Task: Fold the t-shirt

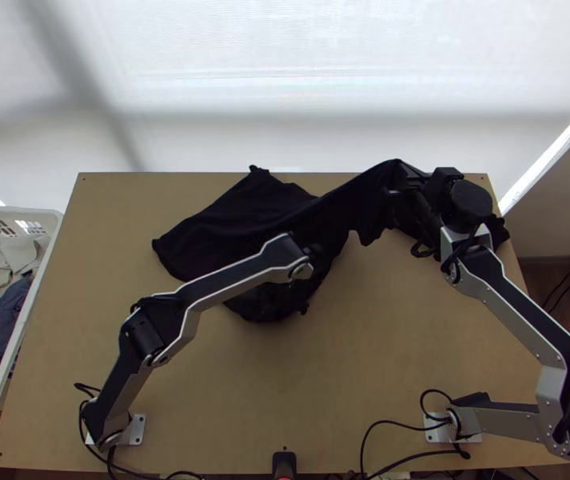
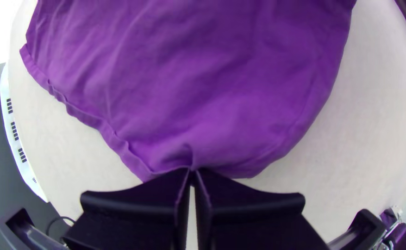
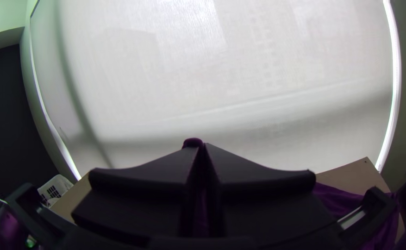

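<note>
The dark t-shirt [image 1: 245, 216] lies partly spread at the middle of the table, and a stretch of it rises to my right gripper [image 1: 403, 190] near the far right. More cloth lies under the right wrist to the table's right edge. My left gripper [image 1: 286, 298] is low at the shirt's near edge. In the left wrist view, my left gripper [image 2: 192, 173] is shut on a hem of the shirt [image 2: 212, 92], which fans out beyond it. In the right wrist view, my right gripper [image 3: 203, 147] pinches a bunched bit of the shirt [image 3: 193, 142].
A white basket [image 1: 33, 312] with mixed clothes stands against the table's left side. Bare table [image 1: 348, 360] lies between the two arm bases. A pale screen [image 1: 324, 80] rises behind the far edge. Black cables run along the near edge.
</note>
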Available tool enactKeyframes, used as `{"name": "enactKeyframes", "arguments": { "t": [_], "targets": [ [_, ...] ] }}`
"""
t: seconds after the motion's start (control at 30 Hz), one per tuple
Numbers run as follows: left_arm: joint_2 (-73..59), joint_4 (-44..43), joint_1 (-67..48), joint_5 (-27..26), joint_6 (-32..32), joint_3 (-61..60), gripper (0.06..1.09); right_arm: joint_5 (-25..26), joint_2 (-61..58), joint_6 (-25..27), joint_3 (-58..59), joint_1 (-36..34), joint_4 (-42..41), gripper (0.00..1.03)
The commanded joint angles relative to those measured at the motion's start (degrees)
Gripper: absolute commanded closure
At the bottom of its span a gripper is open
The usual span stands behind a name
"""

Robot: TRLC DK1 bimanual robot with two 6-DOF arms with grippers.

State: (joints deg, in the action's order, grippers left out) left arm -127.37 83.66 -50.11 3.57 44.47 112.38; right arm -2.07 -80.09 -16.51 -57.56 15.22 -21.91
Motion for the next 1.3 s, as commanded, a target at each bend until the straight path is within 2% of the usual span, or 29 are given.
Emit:
{"name": "enactKeyframes", "arguments": {
  "t": [0.0, 0.2, 0.33, 0.57, 0.73, 0.9, 1.13, 1.27],
  "targets": [
    [0.5, 1.6, 3.9, -0.4, -1.0, 6.0, 1.05, -0.5, 2.5, -1.5, 1.0, -1.2, -1.6, 1.00],
    [4.1, 1.9, 10.7, -0.2, -2.3, 9.4, 1.05, -1.8, 4.1, -1.4, 0.0, -4.0, 0.3, 1.00],
    [6.6, 1.3, 15.0, 1.1, -2.8, 12.2, 1.05, -2.2, 3.5, -1.4, -4.3, -6.3, 7.7, 1.00],
    [12.2, -4.4, 24.0, 5.7, -4.0, 19.5, 1.05, -2.3, 1.3, -5.1, -15.8, -7.6, 28.7, 1.00],
    [18.2, -9.1, 29.5, 7.1, -5.2, 19.6, 1.05, -2.2, -2.4, -8.2, -29.1, -6.1, 48.2, 1.00],
    [23.7, -14.8, 35.9, 7.2, -6.9, 19.5, 1.05, -0.7, -4.2, -12.8, -36.6, -4.9, 57.9, 1.00],
    [30.1, -24.8, 43.6, 7.3, -9.4, 19.3, 1.05, -1.8, -19.0, -13.9, -60.2, -3.4, 82.1, 1.00],
    [32.4, -29.5, 48.1, 7.2, -9.8, 19.3, 1.05, -5.5, -24.0, -15.8, -70.0, -3.7, 84.6, 1.00]
  ]
}}
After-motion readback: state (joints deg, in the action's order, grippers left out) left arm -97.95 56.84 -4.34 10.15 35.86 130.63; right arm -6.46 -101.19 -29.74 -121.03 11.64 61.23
